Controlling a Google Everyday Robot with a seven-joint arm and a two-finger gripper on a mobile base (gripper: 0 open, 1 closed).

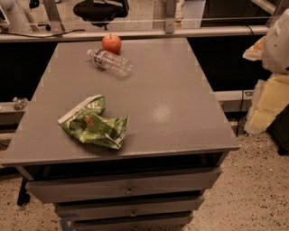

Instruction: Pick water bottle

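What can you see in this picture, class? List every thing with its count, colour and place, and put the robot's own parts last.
water bottle: one, clear with a white cap, lying on its side at the far left of the table top
apple: one, red-orange, at the table's far edge, just behind the bottle
snack bag: one, green, crumpled, on the near left of the table top
table: one, grey, centre of the view
drawers: three showing, grey, stacked under the table top
chair: one, dark, behind the table at the top
white shape: one, at the right edge; it looks like part of a robot arm, apparently mine, but cannot tell which part it is
gripper: cannot tell whether one is in view
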